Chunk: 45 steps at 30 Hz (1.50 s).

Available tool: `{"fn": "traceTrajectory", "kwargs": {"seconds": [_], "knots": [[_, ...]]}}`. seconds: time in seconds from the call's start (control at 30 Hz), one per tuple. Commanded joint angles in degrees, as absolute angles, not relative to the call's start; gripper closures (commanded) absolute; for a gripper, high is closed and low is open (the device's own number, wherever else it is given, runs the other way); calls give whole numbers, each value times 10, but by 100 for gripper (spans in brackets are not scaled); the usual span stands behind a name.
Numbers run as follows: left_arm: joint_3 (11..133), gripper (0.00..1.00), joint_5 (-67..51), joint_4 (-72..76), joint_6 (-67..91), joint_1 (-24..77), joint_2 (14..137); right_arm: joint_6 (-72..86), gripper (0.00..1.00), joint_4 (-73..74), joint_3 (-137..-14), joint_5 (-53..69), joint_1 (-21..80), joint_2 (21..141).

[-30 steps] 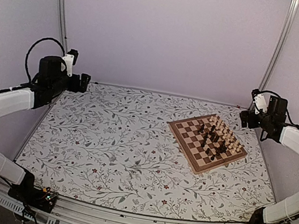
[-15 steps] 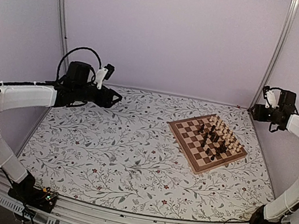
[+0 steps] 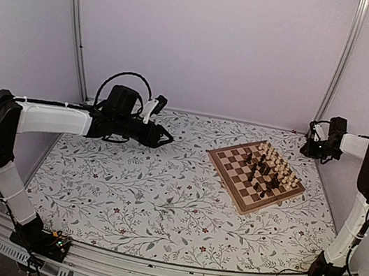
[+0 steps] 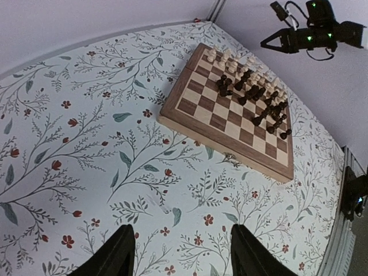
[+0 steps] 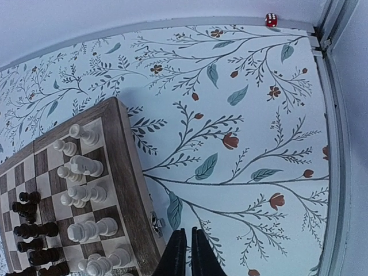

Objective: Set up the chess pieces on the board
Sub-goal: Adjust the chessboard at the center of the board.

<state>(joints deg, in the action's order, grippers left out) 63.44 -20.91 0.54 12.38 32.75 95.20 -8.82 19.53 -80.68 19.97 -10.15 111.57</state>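
Crowding one board (image 3: 237,177): chess pieces (image 3: 265,170), two colours.

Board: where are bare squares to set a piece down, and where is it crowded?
In the top view, the board's near-left rows are bare, from that edge up to the dark pieces. Crowded: dark pieces mid-board, pale pieces along the far-right edge.

Top external: fixed high behind arm bases, tilted down over whole floral-patterned tablecloth (image 3: 127,185).
Left wrist: raised, oblique, facing square checkered wooden chessboard (image 4: 207,109) from afar.
Right wrist: close above its corner, looking down.
Overlap in all three: that board.
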Motion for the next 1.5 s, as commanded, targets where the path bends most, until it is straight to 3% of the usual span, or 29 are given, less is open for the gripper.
{"fn": "traceTrajectory", "kwargs": {"seconds": [0.0,0.07,0.37,0.5,0.83,1.03,1.47], "knots": [[650,41,-235,75,188,348,1000,-97,96,235,-862,242,-102,1174],[667,42,-235,95,210,349,1027,-100,100,248,-880,256,-101,1196],[778,47,-234,78,240,360,1147,-98,100,280,-902,306,-101,1255],[785,54,-264,71,244,362,1158,-99,100,315,-926,337,-101,1287],[730,52,-257,58,227,361,1124,-122,100,354,-945,368,-84,1327],[719,44,-234,50,210,345,1122,-145,100,373,-968,384,-44,1351],[700,46,-233,81,226,301,1134,-174,100,395,-991,384,-4,1352]]}}
